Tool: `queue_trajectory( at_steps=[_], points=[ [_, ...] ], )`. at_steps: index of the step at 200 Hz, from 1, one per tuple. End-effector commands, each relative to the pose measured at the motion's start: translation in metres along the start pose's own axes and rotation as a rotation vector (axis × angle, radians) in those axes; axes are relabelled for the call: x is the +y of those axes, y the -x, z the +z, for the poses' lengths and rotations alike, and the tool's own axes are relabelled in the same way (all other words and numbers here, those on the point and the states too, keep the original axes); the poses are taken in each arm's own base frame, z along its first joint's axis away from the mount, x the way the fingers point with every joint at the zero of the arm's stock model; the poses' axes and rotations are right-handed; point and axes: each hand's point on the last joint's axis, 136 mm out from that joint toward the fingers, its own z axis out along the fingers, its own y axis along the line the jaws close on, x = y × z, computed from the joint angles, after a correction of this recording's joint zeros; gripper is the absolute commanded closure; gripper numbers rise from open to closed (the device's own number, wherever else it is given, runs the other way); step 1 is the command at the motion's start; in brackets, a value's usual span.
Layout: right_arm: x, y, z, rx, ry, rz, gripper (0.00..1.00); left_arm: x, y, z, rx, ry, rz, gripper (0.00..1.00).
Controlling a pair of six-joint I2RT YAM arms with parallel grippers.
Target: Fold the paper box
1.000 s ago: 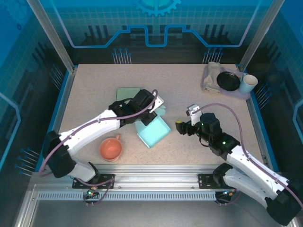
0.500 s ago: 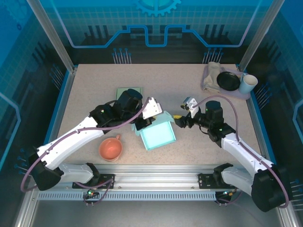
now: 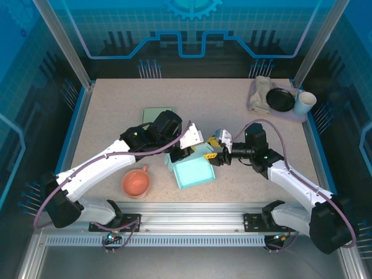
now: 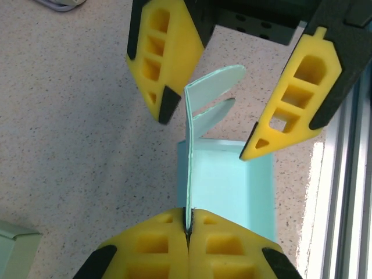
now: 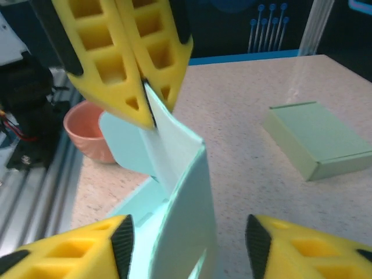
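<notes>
I judge the fold to be partway done; the light teal paper box (image 3: 196,172) sits just below the middle of the top view with its floor flat and its side walls raised, so it already reads as an open tray; what is left, as I see it, is the tall end flap and its tabs, which stand upright and are not yet tucked in.

My left gripper (image 4: 188,228) is closed tight on the lower edge of that flap, at the bottom of its wrist view; my right gripper (image 3: 214,150) has its jaws parted on either side of the flap's top, one finger close beside the paper and the other clear of it, holding nothing.

Counting: one teal box in work; one pale green, flat, closed paper box (image 3: 158,113) above and left of it; one salmon-pink ceramic mug (image 3: 136,183) in the lower left; and in the upper right one lilac tray (image 3: 300,117) carrying one grey cloth (image 3: 260,91), one black round dish (image 3: 280,99) and one white cup (image 3: 304,103).
</notes>
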Motion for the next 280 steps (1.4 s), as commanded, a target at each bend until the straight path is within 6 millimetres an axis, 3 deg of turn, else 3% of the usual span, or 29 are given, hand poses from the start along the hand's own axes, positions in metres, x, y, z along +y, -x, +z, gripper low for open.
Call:
queue_trajectory(
  at_steps=[1,14,36,47,70,93,115,134,178,280],
  points=[
    [0.014,0.009,0.003,-0.016,0.088,-0.048,0.56,-0.007,0.016,-0.007,-0.060,-0.051,0.028,1.00],
    [0.020,0.010,0.003,-0.021,0.114,-0.053,0.56,-0.008,0.018,-0.009,-0.068,-0.053,0.036,1.00],
    [0.029,0.015,-0.003,-0.039,0.131,-0.083,0.33,-0.003,0.014,-0.011,-0.053,-0.018,0.048,1.00],
    [0.026,0.018,-0.008,-0.037,0.091,-0.107,0.32,0.003,0.009,-0.011,-0.030,0.014,0.046,1.00],
    [-0.003,0.022,-0.025,-0.045,-0.091,-0.137,0.33,0.006,0.003,-0.010,-0.002,0.027,0.043,1.00],
    [-0.038,0.013,-0.045,-0.049,-0.269,-0.129,0.35,0.004,0.004,-0.008,-0.009,0.016,0.043,1.00],
    [-0.058,0.000,-0.053,-0.032,-0.337,-0.101,0.35,0.003,0.003,-0.006,-0.004,0.009,0.047,1.00],
    [-0.065,-0.014,-0.048,0.021,-0.313,-0.049,0.36,0.003,0.005,-0.004,-0.010,0.004,0.050,1.00],
    [-0.041,-0.023,-0.028,0.032,-0.116,-0.029,0.38,0.003,0.006,-0.003,-0.022,0.006,0.058,1.00],
    [0.009,-0.012,-0.008,0.034,0.116,-0.088,0.38,-0.007,0.014,-0.008,-0.075,-0.043,0.052,1.00]
  ],
)
